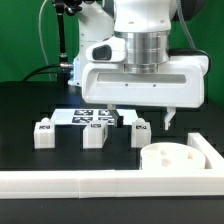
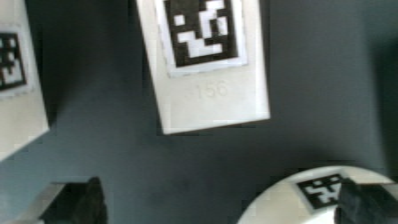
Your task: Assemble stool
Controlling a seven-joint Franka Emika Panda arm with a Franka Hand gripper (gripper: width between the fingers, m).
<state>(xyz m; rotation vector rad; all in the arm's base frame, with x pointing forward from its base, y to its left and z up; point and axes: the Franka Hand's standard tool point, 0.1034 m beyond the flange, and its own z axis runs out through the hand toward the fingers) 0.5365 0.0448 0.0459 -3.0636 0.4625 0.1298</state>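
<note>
Here's the arm's end effector, hanging low over the black desk. Its two pale fingers are set apart, with nothing clamped between them. Right beneath it sits a small blocky white plastic leg carrying a black-and-white square tag; whether the fingers touch it, I cannot tell.

Take the exterior view as a clock face centred on the middle leg. The leg under the end effector lies at 3 o'clock and the third leg at 9 o'clock, so the three stand in a row, apart from one another. At 12 o'clock, just behind the middle leg, lies the thin flat white marker board. At 4 o'clock is the low round ring-rimmed white plastic seat, flat on the desk. It's tucked into the corner of the long white L-shaped rail.

Over to the wrist view: a tagged leg fills the middle. The seat, with its own tag, sits near it, and two dark fingers show at the edge.
</note>
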